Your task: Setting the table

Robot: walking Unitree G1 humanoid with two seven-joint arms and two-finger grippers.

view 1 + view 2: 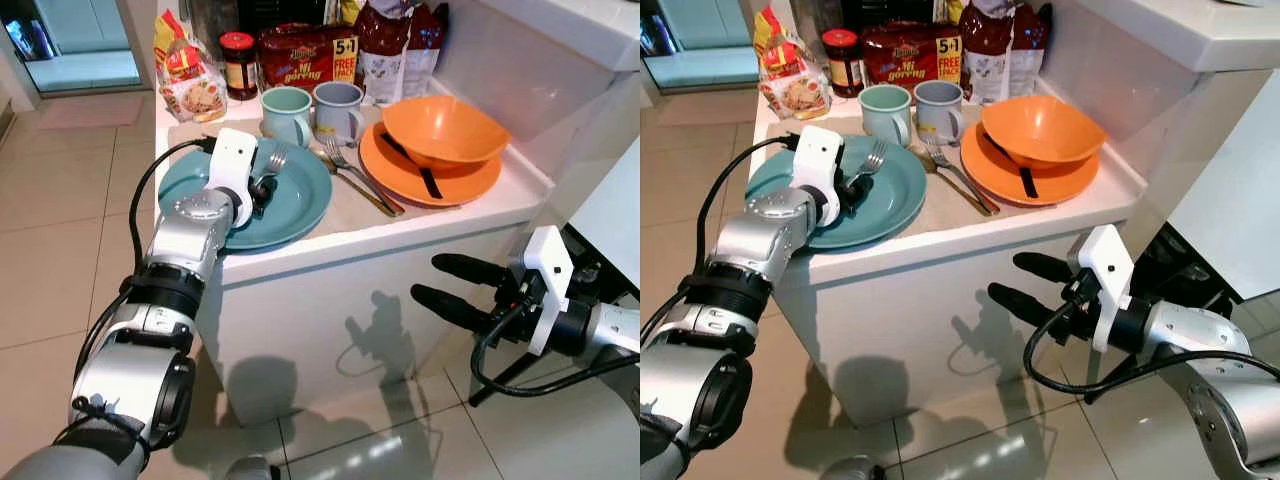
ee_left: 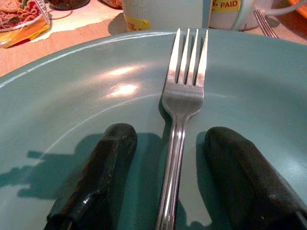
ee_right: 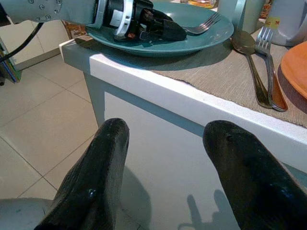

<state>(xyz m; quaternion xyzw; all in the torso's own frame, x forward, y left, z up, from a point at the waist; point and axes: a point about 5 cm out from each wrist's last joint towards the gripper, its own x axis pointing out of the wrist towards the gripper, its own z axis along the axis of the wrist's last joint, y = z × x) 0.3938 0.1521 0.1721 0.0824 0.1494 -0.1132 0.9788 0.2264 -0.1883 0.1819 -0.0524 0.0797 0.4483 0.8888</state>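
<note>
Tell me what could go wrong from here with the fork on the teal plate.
The left end effector straddles the fork with fingers open; closing off-center may let it slip. The teal plate overhangs the counter's left edge, so downward pressure might tip it. Two mugs stand close behind and could be bumped.

We see the left arm stretched forward, its end effector (image 2: pixel 170 177) spread wide (fingers lowered flat), while the right end effector (image 1: pixel 450 283) hangs low at our side, fingers parted.

Red noodle pack (image 1: pixel 307 55) w/ "Mi goreng" & "5+1 FREE", yellow mug sticker (image 2: pixel 225 5) "PAID"
</note>
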